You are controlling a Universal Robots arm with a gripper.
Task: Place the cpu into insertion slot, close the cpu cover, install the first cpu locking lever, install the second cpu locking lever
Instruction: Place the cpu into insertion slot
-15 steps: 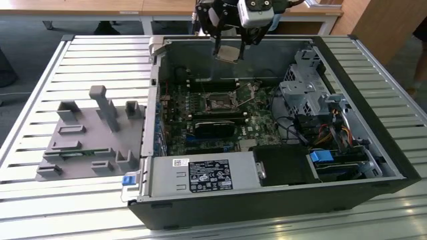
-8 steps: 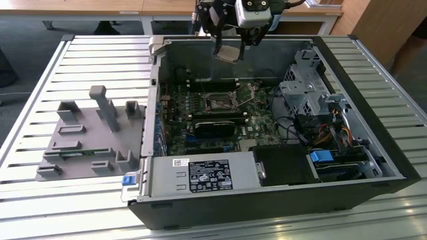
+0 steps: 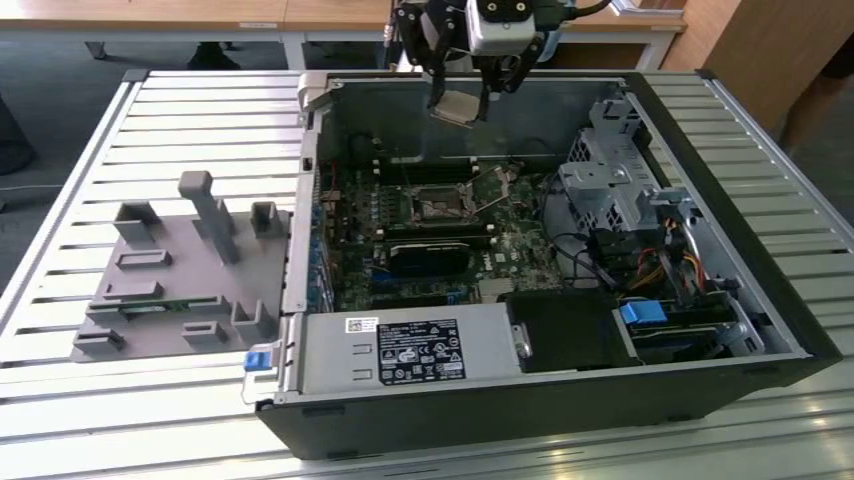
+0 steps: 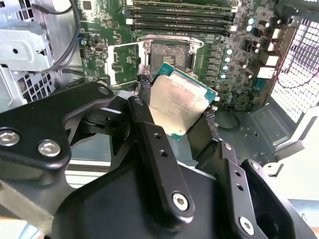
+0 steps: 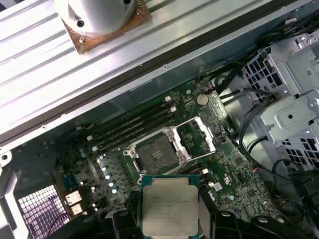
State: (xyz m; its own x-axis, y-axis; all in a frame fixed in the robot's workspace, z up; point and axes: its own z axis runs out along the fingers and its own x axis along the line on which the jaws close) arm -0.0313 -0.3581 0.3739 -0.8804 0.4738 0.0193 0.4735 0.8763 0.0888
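Note:
My gripper (image 3: 458,98) hangs over the back of the open computer case, shut on the cpu (image 3: 458,107). The cpu (image 4: 178,107) is a flat square chip with a pale metal face and a green rim, pinched by two opposite edges between black fingers (image 4: 149,134). In the first wrist view the cpu (image 5: 169,205) sits in the gripper (image 5: 170,221), well above the board. The insertion slot (image 5: 154,152) (image 4: 169,54) (image 3: 434,205) lies bare with its dark centre showing. The cpu cover (image 5: 198,134) (image 4: 122,62) stands flipped open beside the slot.
Long memory slots (image 4: 179,17) run next to the socket. A black block (image 3: 434,257) sits on the board in front of it. A silver drive cage (image 3: 614,185) with cables fills the exterior view's right, and a labelled power supply (image 3: 400,350) the front. A grey fixture (image 3: 174,270) lies outside the case.

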